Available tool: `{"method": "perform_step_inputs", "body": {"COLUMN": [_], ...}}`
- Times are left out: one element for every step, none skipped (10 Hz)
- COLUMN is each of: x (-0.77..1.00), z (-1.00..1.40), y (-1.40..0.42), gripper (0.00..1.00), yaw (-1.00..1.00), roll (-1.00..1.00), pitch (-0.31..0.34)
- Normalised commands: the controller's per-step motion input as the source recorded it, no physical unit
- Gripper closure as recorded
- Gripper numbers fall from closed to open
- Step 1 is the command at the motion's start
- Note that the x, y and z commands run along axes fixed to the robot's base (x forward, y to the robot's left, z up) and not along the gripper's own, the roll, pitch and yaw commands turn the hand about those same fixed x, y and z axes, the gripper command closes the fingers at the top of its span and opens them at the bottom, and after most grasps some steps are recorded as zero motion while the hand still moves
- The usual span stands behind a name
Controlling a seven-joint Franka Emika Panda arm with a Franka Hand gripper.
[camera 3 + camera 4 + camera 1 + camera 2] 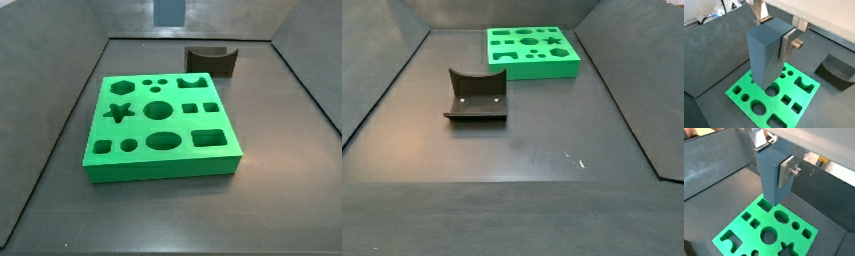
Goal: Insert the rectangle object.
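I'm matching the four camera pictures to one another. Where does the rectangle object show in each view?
Wrist view: the rectangle object stands upright, mid-frame, clamped in the gripper above the green board.
Wrist view: rectangle object again central, above the board's edge.
Side view: only its lower end shows, at the top edge.
Side view: not in it.
Shared landmark: the green board.

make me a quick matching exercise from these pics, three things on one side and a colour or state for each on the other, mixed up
Things:
1. rectangle object
2. green board
3. dark brown block
4. gripper

States:
A. lies flat on the floor, shaped holes facing up
B. shut on a piece above the board
C. held upright between the fingers
D. stands apart from the board, curved notch on top

Pairs: 1-C, 2-A, 3-D, 4-B
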Motion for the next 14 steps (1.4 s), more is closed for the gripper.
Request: {"method": "perform_step_inputs", "body": {"x": [0.32, 0.33, 0.42, 0.52, 0.61, 0.61, 0.59, 0.52, 0.08, 0.0, 0.0, 0.0, 0.0, 0.0], "z": [-0.84, -0.83, -0.84, -0.85, -0.84, -0.85, -0.85, -0.86, -0.7, -0.44, -0.4, -0.33, -0.25, -0.25], "y": [-0.27, -0.27, -0.29, -0.29, -0.3, -0.3, -0.3, -0.3, -0.15, 0.0, 0.0, 0.0, 0.0, 0.0], "gripper": [1.0, 1.0, 1.0, 1.0, 1.0, 1.0, 1.0, 1.0, 1.0, 1.0, 1.0, 1.0, 1.0, 1.0], "yaw": [-0.73, -0.73, -0.67, -0.57, -0.49, -0.49, -0.49, -0.55, -0.94, -1.0, -1.0, -1.0, -1.0, -1.0], "roll": [0.24, 0.24, 0.24, 0.24, 0.23, 0.23, 0.24, 0.25, 0.15, 0.05, 0.02, 0.0, 0.0, 0.0], "pitch": [-0.064, -0.067, -0.074, -0.067, -0.061, -0.059, -0.047, -0.039, -0.044, 0.0, 0.0, 0.0, 0.0, 0.0]}}
